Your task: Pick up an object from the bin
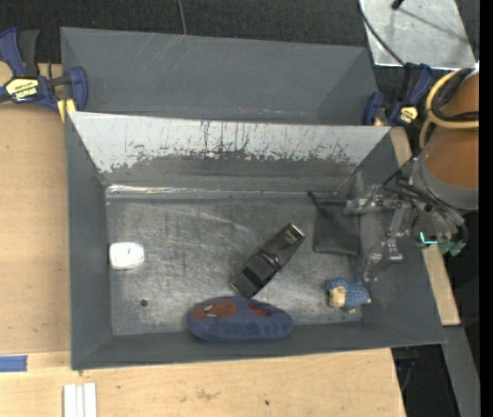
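Observation:
My gripper [366, 231] hangs over the right end of the bin, close to the right wall, open with nothing between its fingers. Just below it on the floor lies a small blue and tan lump [348, 295]. A black oblong device [268, 261] lies slantwise to the gripper's left, near the middle of the bin.
A long blue pad with a reddish patch [240, 320] rests against the front wall. A small white block [127, 255] sits at the left end. The arm comes in over the right rim.

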